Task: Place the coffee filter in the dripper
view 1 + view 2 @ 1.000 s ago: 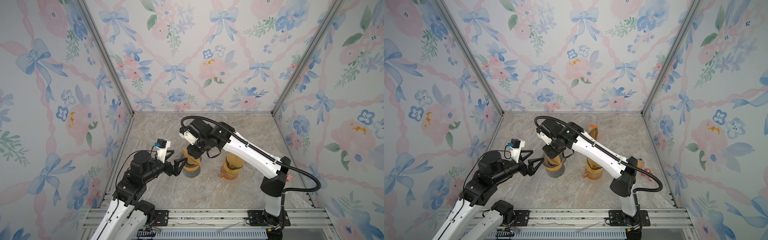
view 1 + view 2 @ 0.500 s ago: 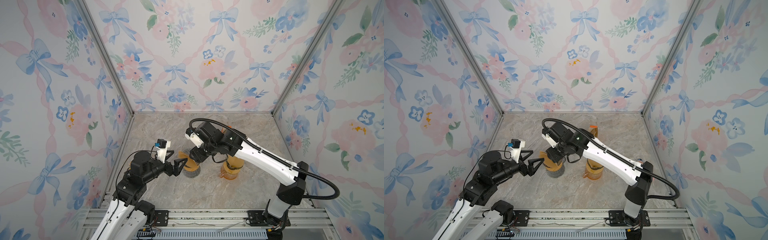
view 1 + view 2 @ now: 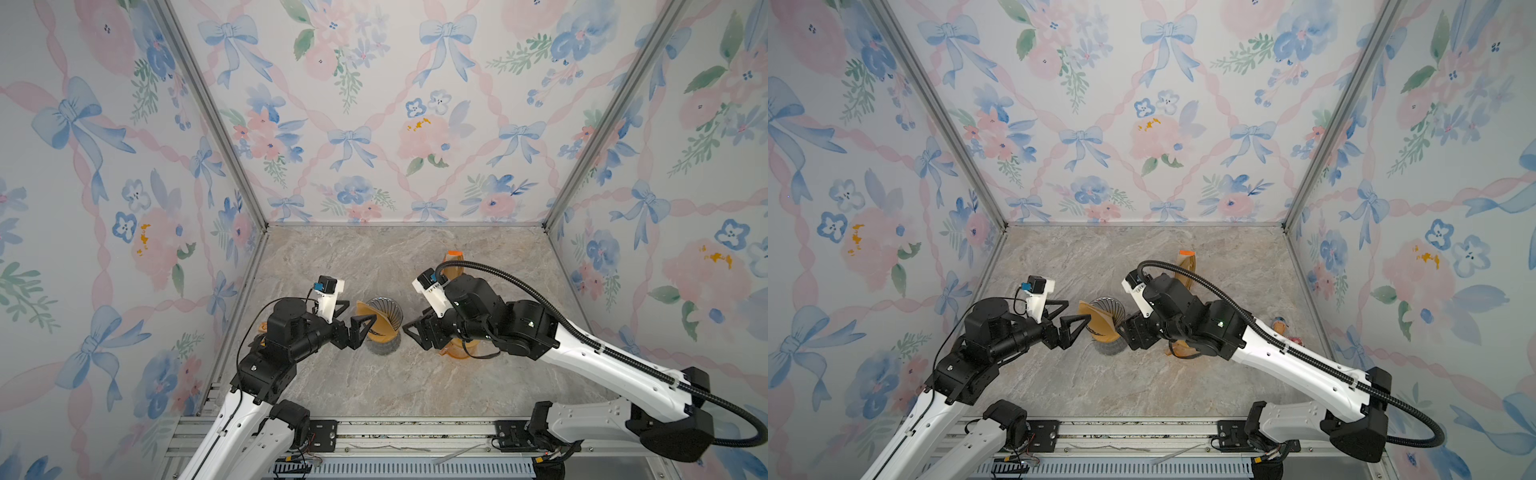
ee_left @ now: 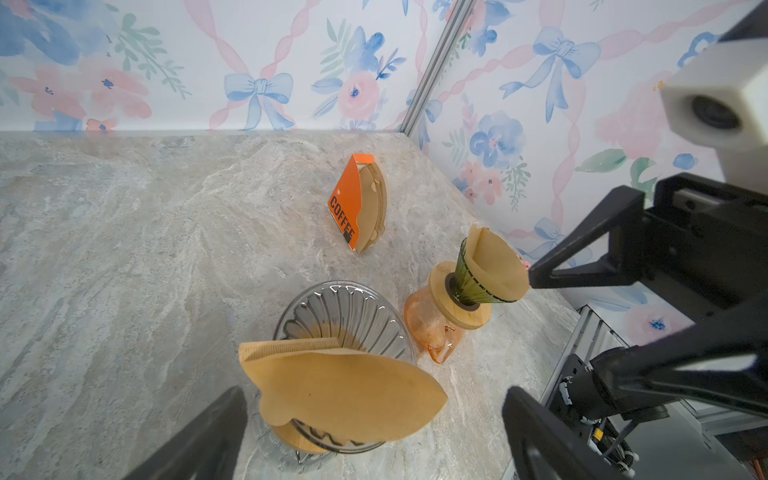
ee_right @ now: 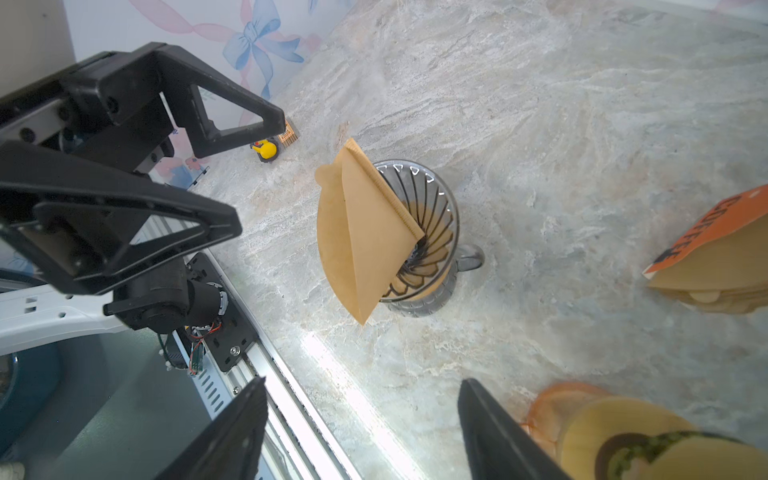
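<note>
The folded filter [image 5: 365, 232] leaned in the dripper [image 5: 434, 195], not yet spread or seated, with the left gripper [image 3: 360, 311] and right gripper [image 3: 415, 323] open and empty beside it.

Floral bow-patterned walls [image 3: 374, 124] enclose a marbled tabletop [image 3: 374, 386].

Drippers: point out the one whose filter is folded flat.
The clear glass dripper: its filter leans folded flat over the rim. The green dripper on the orange carafe holds an opened filter.
</note>
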Robot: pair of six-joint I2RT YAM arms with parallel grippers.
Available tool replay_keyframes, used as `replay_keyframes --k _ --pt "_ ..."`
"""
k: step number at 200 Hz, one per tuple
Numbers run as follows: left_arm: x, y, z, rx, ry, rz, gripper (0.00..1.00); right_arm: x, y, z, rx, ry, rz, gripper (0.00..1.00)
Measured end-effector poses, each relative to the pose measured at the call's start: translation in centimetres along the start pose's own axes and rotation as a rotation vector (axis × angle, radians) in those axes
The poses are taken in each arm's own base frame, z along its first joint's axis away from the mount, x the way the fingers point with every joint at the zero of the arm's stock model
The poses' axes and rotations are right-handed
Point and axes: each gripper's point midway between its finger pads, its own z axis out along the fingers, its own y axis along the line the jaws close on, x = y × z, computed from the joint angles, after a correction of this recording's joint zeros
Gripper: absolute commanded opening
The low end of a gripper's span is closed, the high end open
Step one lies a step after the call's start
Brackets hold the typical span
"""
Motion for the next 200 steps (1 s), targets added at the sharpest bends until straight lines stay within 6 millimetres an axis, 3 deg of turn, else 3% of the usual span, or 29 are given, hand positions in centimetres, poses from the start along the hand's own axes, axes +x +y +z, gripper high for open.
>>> replay_keyframes --k 38,72,130,200 --pt "0.7 0.5 0.4 -0.020 0.042 -0.064 0.98 1.9 -1.7 -2.0 0.045 -0.054 0.024 1.00" --pt "0.1 -0.3 0.3 -0.024 0.084 -0.118 0.98 3.2 -3.4 -4.1 0.087 -0.106 0.032 0.96" --pt "-0.1 -2.9 1.1 -0.023 0.222 -0.135 0.98 3.7 -4.4 -6.5 0.106 -0.153 0.037 0.96" --pt "1.0 -2.5 4.1 -0.097 0.423 -0.167 0.98 5.1 -5.6 -7.5 0.132 -0.163 0.056 0.96"
